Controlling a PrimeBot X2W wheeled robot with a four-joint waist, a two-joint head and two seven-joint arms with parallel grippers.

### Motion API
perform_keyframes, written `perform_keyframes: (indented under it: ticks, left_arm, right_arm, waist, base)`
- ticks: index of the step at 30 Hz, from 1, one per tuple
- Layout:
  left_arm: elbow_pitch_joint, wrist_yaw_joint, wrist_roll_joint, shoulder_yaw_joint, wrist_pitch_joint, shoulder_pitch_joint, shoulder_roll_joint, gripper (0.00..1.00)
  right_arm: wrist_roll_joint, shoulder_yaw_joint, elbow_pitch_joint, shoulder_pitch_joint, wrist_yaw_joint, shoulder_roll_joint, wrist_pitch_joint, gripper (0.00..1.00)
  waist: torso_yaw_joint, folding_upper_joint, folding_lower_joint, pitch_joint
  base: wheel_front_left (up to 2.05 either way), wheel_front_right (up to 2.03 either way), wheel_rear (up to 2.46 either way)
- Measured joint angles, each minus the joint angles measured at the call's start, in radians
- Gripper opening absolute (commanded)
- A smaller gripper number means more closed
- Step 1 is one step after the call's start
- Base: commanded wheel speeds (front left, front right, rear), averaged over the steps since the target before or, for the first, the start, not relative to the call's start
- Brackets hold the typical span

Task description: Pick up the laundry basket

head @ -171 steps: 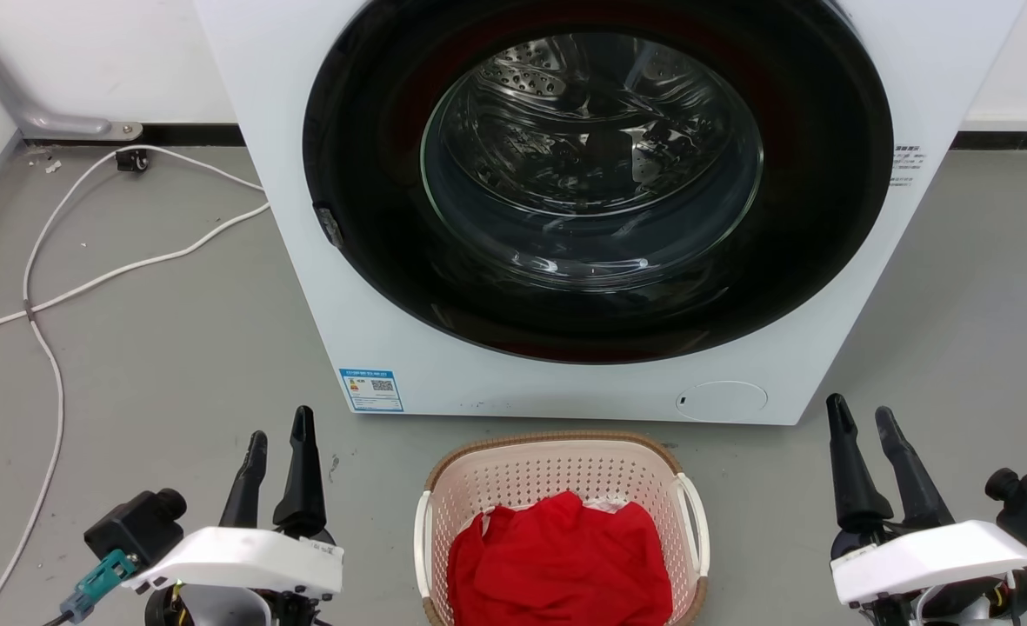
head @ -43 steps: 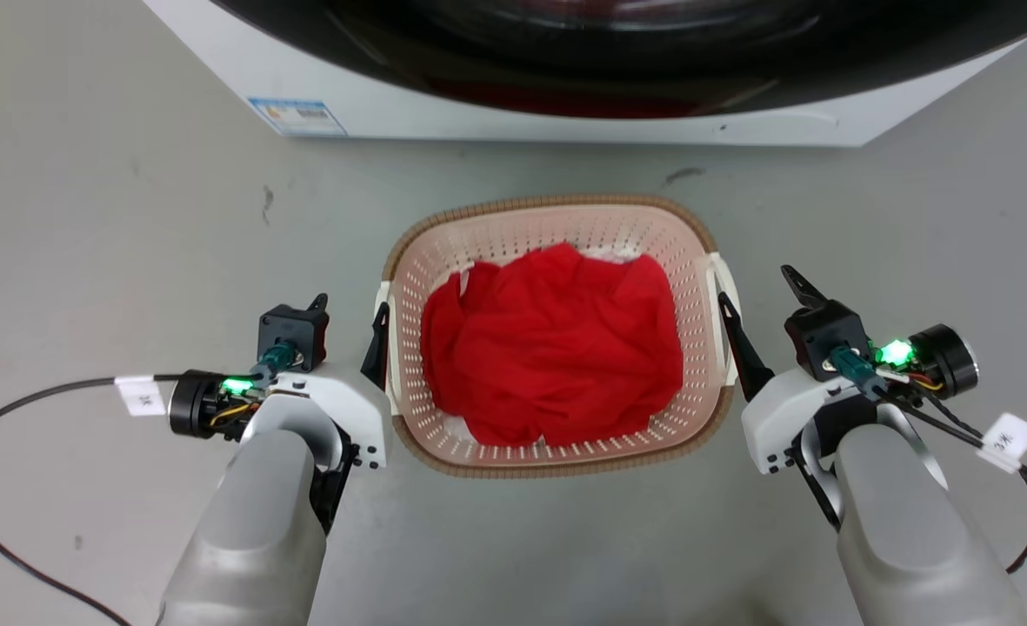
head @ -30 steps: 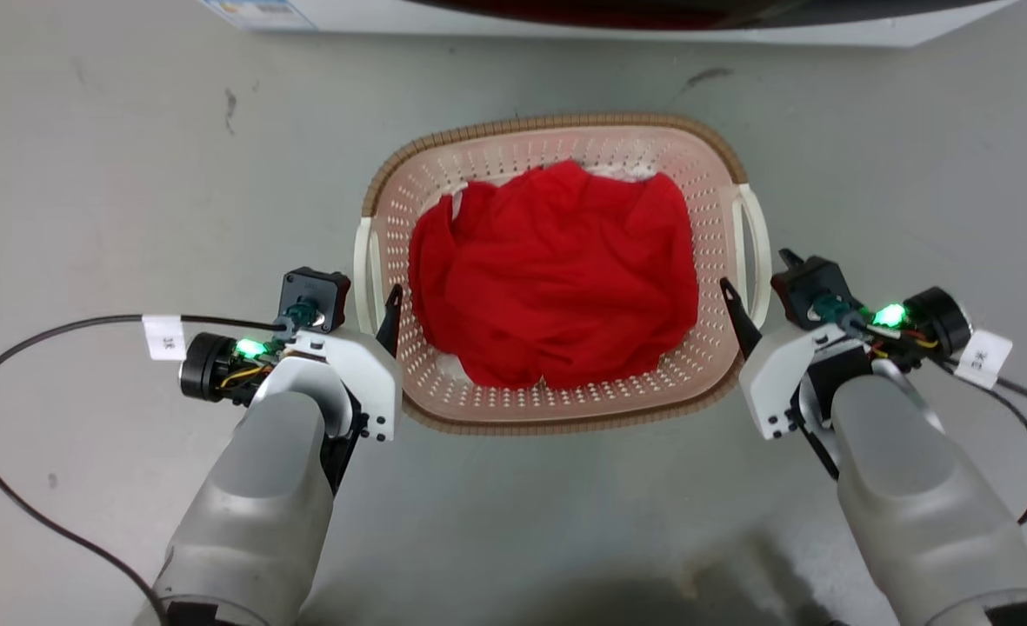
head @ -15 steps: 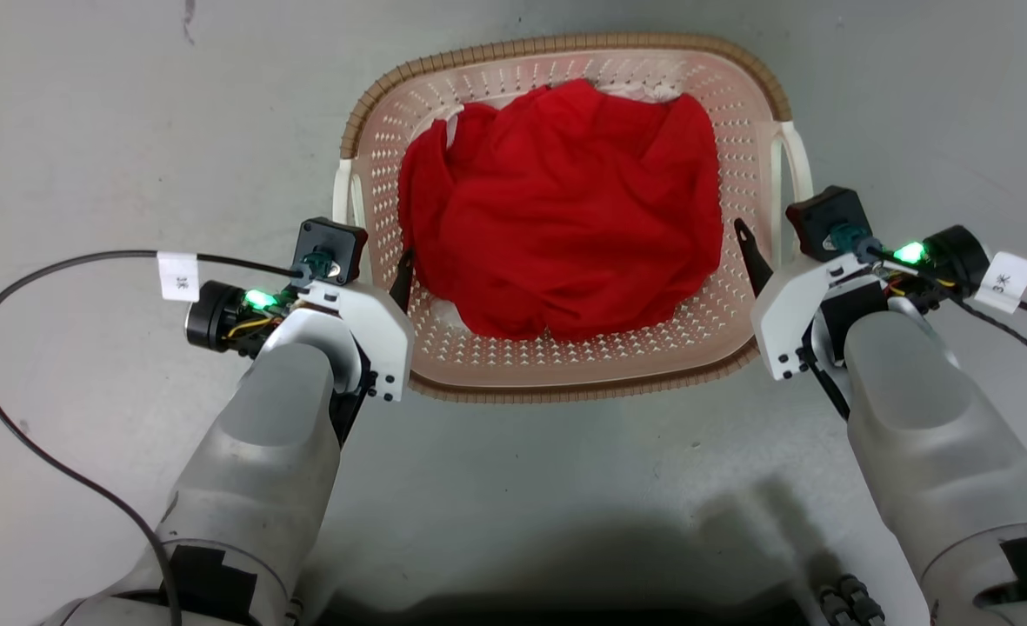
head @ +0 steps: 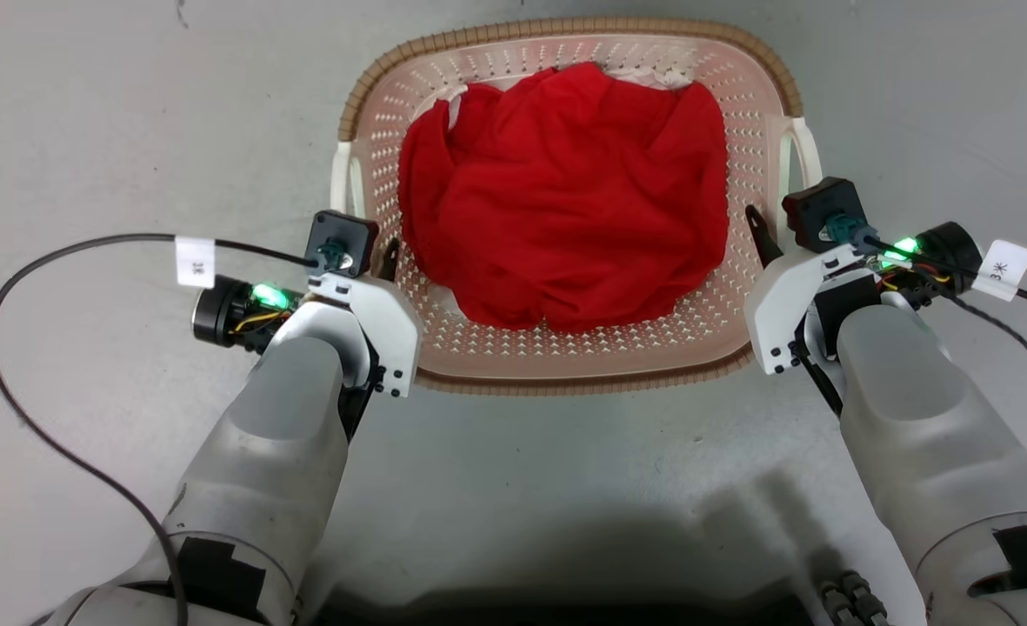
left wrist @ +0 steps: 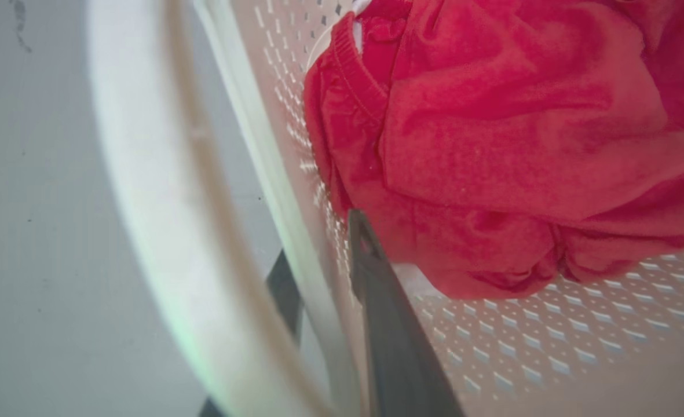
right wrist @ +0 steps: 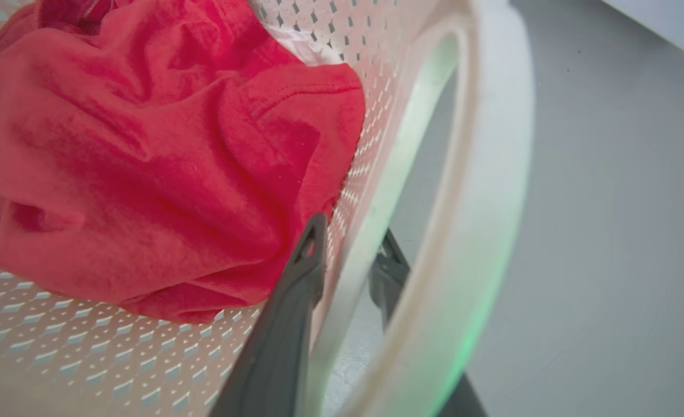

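Head view looks straight down on a smooth grey floor [head: 87, 104]. The laundry basket [head: 565, 381] sits on it between the two arms and, as far as I can judge, is not yet lifted. It is a rounded rectangle of pale pink-beige plastic under a brown woven-look rim. A crumpled red garment [head: 565, 191], soft and matte, fills most of its bottom.

The reach looks done and the raise is left. Each arm has come in at a near corner, close to the white hoop handles [head: 339, 183].

The left gripper [left wrist: 318, 243] straddles the basket wall, one dark tapered finger inside by the cloth and the other outside, in the gap behind the handle. The right gripper [right wrist: 350, 231] mirrors this on the opposite wall. Both pairs of jaws bracket the thin plastic closely, but I cannot tell whether they are pinching it or merely standing either side.

The walls are pierced with neat rows of small holes, and a wall this thin may flex under a squeeze.
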Motion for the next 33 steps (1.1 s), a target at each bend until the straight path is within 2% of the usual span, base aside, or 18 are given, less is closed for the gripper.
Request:
perform_keyframes:
  ticks: [11,33]
  left_arm:
    - [0.005,-0.002,-0.040,-0.034,0.039,0.068,0.000,0.00]
    - [0.007,-0.003,-0.187,-0.175,0.161,0.305,0.007,0.00]
  right_arm:
    - [0.079,0.098,0.034,0.057,0.000,-0.004,0.045,0.00]
    - [0.417,0.464,0.007,0.273,-0.002,-0.012,0.228,0.00]
  waist:
    - [-0.004,0.0000,0.0000,-0.109]
    - [-0.021,0.0001,0.0000,-0.482]
  base:
    - [0.00,0.00,0.00]
    - [0.00,0.00,0.00]
